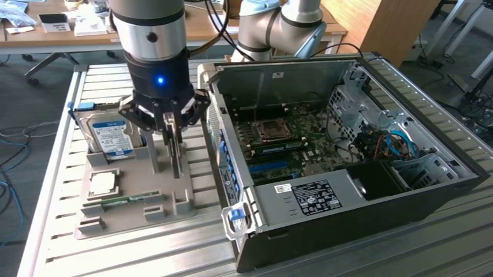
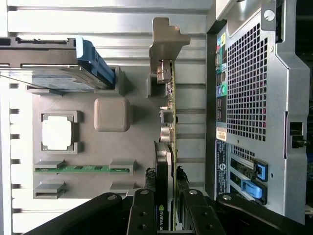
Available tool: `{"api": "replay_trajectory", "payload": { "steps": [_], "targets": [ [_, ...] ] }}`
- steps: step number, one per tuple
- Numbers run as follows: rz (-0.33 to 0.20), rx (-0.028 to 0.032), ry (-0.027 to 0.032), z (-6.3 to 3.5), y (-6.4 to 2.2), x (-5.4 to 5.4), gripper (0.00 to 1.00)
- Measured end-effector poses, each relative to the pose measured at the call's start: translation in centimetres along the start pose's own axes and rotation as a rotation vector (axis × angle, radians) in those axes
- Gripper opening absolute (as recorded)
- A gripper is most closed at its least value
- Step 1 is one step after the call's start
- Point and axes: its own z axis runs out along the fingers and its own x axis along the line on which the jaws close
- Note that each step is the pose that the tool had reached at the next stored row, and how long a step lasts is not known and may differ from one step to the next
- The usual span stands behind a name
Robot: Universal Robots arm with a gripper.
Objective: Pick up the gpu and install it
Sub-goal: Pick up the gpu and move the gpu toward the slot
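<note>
The gpu [image 2: 172, 98] stands on edge over the grey holder tray [image 1: 173, 210], seen edge-on in the wrist view as a thin green card. Its silver end bracket [image 2: 166, 41] is at the far end and a black block [image 2: 163, 176] is on one face. My gripper [image 2: 168, 218] reaches straight down onto it, one black finger [image 2: 142, 215] on each side, pressed against the card. In the exterior view the gripper [image 1: 168, 164] hangs over the tray's right part, just beside the open case. I cannot tell whether the card has left its slot.
The same tray holds a silver hard drive [image 1: 112, 135] with a blue-white label, a square processor [image 1: 103, 183] and a narrow green memory stick [image 1: 127, 201]. The open computer case [image 1: 431, 190] lies on the exterior view's right, motherboard [image 1: 301, 138] exposed. Its rear panel [image 2: 249, 98] is close to the card.
</note>
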Motion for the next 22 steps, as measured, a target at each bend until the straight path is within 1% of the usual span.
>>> {"api": "replay_trajectory", "payload": {
  "steps": [10, 22],
  "targets": [
    [0.000, 0.0000, 0.0000, -0.96, 0.05, 0.0, 0.27],
    [0.000, 0.0000, 0.0000, -2.41, 0.12, -0.1, 0.27]
  ]
}}
